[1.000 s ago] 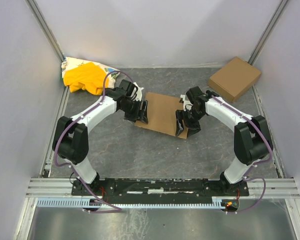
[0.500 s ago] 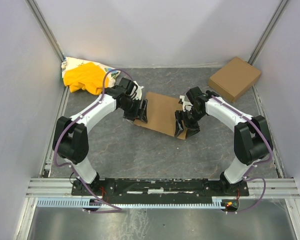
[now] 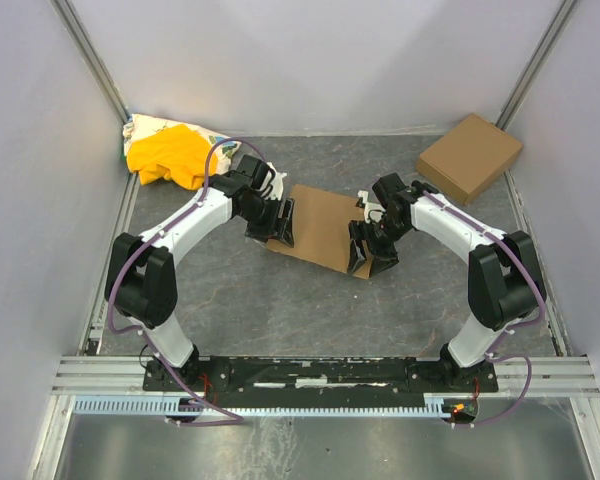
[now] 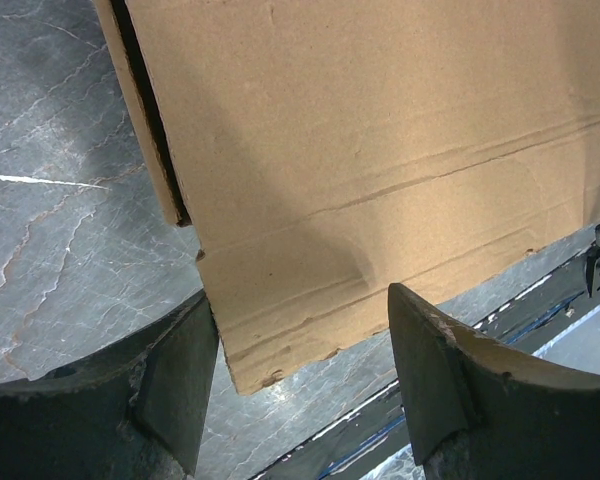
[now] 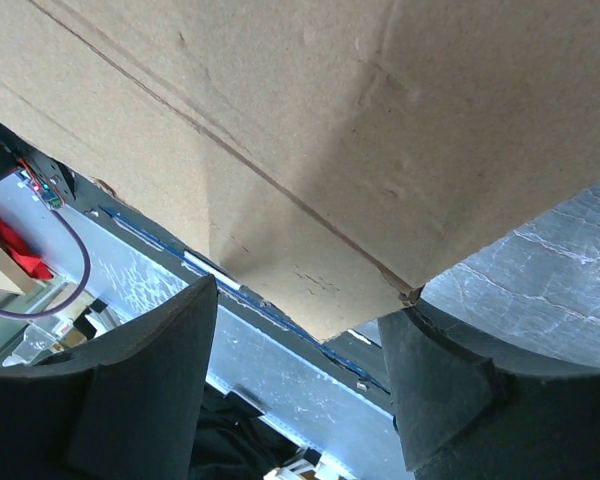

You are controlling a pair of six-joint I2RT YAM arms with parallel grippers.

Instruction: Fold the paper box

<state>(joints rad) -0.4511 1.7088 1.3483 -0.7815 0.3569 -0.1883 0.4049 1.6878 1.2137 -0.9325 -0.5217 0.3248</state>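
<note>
The paper box [image 3: 320,225] is a standing brown cardboard box with a creased lid, in the middle of the grey table. My left gripper [image 3: 278,222] stands at its left edge, jaws open. In the left wrist view a corner of the cardboard [image 4: 380,120] reaches in between the two dark fingers [image 4: 175,385], and the gripper [image 4: 300,380] is not closed on it. My right gripper [image 3: 363,250] is at the box's near right corner, also open. In the right wrist view the cardboard [image 5: 330,130] hangs over the gripper [image 5: 295,370], and a flap corner touches the right finger [image 5: 440,390].
A second closed brown box [image 3: 470,157] lies at the back right by the wall. A yellow-and-white cloth bundle [image 3: 175,152] sits in the back left corner. Metal rails [image 3: 320,375] run along the near edge, and walls close in the left, right and back.
Both grippers have edged slightly left, along with the box. The jaws stand as wide as before.
</note>
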